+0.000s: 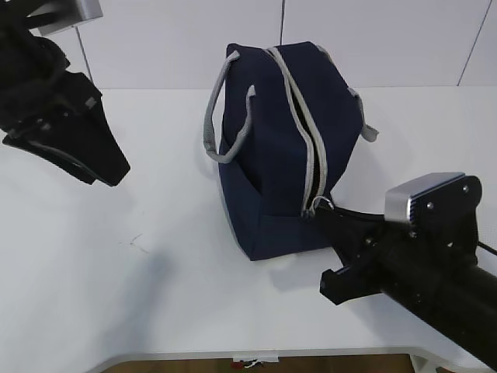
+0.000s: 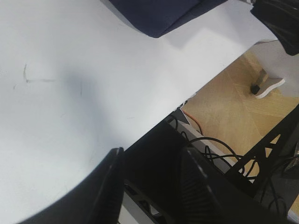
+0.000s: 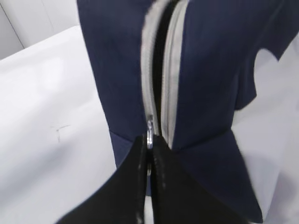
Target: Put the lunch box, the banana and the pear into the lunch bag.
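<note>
The navy-blue lunch bag (image 1: 279, 148) stands in the middle of the white table, its grey zipper (image 1: 309, 124) parted along the top. My right gripper (image 1: 322, 211) is at the bag's near end, shut on the metal ring pull (image 3: 150, 132) of the zipper; in the right wrist view (image 3: 150, 142) the two fingers pinch the pull between them. My left gripper (image 1: 109, 167) is raised over the table's left side, open and empty; in the left wrist view (image 2: 152, 182) it hangs above the table's front edge. The lunch box, banana and pear are out of view.
The table's front edge (image 2: 201, 88) runs across the left wrist view, with wooden floor, cables and a black frame (image 2: 261, 154) below it. A corner of the bag (image 2: 159, 18) shows at the top of that view. Faint scratch marks (image 1: 138, 245) lie on the table.
</note>
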`<state>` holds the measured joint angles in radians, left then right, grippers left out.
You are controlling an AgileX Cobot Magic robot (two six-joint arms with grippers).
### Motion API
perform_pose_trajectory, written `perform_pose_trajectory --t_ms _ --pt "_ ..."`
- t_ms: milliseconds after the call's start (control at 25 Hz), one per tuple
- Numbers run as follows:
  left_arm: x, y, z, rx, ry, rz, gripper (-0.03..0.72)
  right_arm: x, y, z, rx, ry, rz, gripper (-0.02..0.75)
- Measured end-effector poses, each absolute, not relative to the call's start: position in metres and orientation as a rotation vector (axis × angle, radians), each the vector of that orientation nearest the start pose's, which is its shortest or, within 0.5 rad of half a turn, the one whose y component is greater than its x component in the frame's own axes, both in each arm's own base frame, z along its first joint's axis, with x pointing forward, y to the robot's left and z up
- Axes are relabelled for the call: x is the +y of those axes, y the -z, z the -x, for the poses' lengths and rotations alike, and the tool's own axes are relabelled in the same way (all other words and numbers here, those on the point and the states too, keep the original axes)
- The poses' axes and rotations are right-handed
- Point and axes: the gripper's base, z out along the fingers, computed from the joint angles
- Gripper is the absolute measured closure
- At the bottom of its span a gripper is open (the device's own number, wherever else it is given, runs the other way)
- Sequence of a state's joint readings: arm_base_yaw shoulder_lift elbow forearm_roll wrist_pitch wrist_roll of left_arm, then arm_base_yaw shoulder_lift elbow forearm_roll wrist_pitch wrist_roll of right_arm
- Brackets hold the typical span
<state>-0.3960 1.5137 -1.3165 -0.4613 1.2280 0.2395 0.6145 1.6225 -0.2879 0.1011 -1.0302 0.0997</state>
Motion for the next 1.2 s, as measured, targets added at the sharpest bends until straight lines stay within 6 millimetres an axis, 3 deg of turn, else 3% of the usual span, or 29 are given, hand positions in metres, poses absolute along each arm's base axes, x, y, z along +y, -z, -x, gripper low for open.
perform_pose_trajectory --t_ms 280,960,1200 --pt "-0.150 -0.319 -0.260 2.781 0.685 -0.750 0.381 0.135 -0.175 -0.201 1.856 -0.479 0.379 0.724" --pt "-0.150 -0.315 -0.262 2.792 0.661 -0.757 0.381 0.167 -0.281 -0.238 1.900 -0.497 0.456 0.724" --pt "-0.147 -0.298 -0.257 2.857 0.656 -0.753 0.381 0.176 -0.312 -0.249 1.906 -0.510 0.451 0.724"
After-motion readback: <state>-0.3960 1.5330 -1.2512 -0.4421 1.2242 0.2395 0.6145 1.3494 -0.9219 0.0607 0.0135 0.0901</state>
